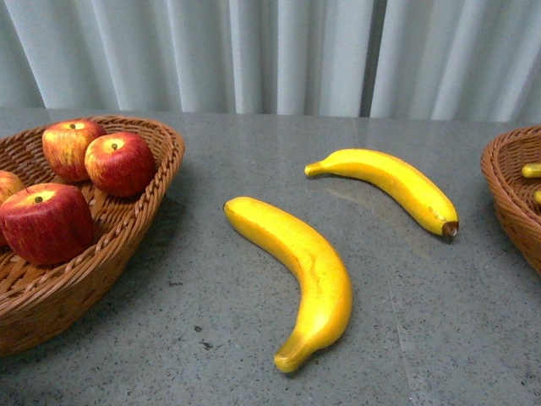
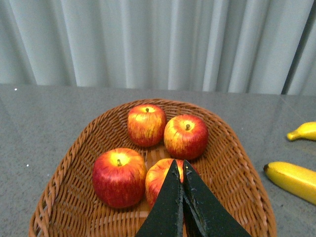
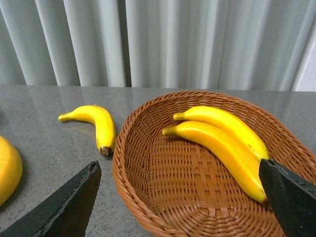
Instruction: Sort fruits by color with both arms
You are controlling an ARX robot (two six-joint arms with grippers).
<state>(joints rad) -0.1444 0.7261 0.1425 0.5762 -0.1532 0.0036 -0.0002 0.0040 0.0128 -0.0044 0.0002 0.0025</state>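
Bananas (image 3: 224, 145) in basket (image 3: 129, 165); gripper (image 3: 177, 168) seemingly wide

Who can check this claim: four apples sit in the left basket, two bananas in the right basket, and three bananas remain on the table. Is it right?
Not quite: two bananas remain on the table, not three; the front view shows the nearer banana and the farther banana. The four apples in the left basket and other two bananas in the right basket stand.
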